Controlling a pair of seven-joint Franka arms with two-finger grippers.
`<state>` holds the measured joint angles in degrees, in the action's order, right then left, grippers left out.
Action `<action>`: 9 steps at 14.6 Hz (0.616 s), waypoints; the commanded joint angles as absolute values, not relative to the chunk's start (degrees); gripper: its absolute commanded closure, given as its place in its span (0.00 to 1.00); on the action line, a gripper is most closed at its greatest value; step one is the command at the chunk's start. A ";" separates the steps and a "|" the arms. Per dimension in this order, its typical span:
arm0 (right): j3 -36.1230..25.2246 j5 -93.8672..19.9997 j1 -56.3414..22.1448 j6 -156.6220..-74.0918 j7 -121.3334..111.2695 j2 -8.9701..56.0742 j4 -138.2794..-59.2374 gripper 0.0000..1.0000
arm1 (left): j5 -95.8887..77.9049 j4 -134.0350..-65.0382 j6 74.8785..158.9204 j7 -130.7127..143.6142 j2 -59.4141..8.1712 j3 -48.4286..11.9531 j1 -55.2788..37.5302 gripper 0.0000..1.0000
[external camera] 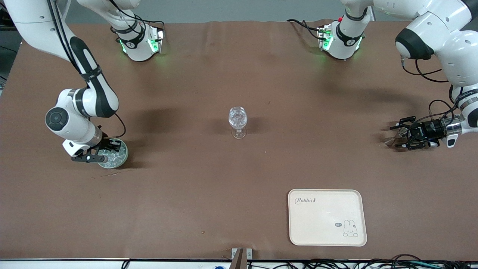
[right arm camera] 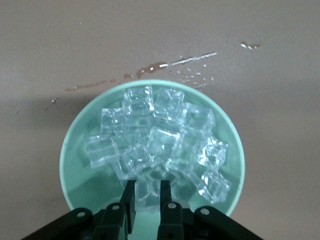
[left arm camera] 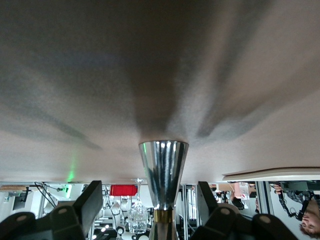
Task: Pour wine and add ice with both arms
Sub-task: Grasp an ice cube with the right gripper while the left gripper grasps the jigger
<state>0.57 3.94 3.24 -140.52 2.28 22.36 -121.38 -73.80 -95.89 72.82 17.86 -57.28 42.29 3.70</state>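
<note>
Right now the ice step is in hand: the right gripper (right arm camera: 148, 196) is down inside the pale green bowl (external camera: 123, 157) at the right arm's end of the bench (external camera: 239, 175), and its fingers (right arm camera: 129, 200) are clenched on one cube of the ice (right arm camera: 160, 147), which sits pinched between the tips at the edge of the heap; the other cubes lie piled just ahead of the fingertips, filling most of the bowl. The next move, as I judge it, calls for a straight lift out of the bowl without knocking the neighbouring cubes, then a carry over to the stemmed glass (external camera: 238, 121) standing mid-bench, well apart from both grippers. A slick cube could slip from so narrow a pinch. Meanwhile the left gripper (external camera: 401, 137) sits low at the left arm's end of the bench with a shiny metal cone-shaped piece (left arm camera: 163, 170) standing between its fingers (left arm camera: 80, 207); these are spread either side and clear of it, so nothing is grasped there yet. Spilled droplets mark the bench beside the bowl.
</note>
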 commanded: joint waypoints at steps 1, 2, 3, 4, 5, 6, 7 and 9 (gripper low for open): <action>0.79 4.39 3.16 -135.36 3.87 21.80 -118.57 0.89 | -75.93 -96.50 69.70 17.67 -56.78 42.19 5.10 0.20; 0.79 4.39 3.16 -134.22 3.87 21.62 -117.69 0.90 | -76.20 -96.50 69.61 17.67 -56.86 42.19 5.18 0.20; 0.88 4.31 3.16 -132.73 3.95 21.36 -116.38 0.92 | -76.29 -96.50 69.44 17.75 -56.78 41.93 5.27 0.22; 0.88 3.96 3.16 -129.58 4.04 21.10 -114.19 0.95 | -76.55 -96.50 69.35 17.75 -56.78 41.66 5.27 0.24; 0.88 3.87 3.16 -125.81 4.57 20.92 -111.82 0.97 | -77.42 -96.50 69.35 17.75 -56.86 41.57 5.36 0.26; 0.97 3.78 3.25 -122.20 5.09 20.40 -109.27 0.98 | -77.78 -96.50 69.35 17.84 -56.87 41.57 5.36 0.27; 0.97 3.69 3.16 -118.77 5.53 19.52 -106.38 0.99 | -77.87 -96.50 69.26 18.10 -56.87 41.57 5.36 0.29; 1.23 3.69 3.08 -112.62 6.33 17.94 -100.75 0.99 | -78.13 -96.59 69.26 18.28 -56.87 41.48 5.36 0.42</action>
<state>0.73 3.83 3.19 -118.39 4.60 20.21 -105.43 -76.95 -96.08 70.02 17.84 -57.28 41.67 5.05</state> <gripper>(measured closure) 0.771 0.286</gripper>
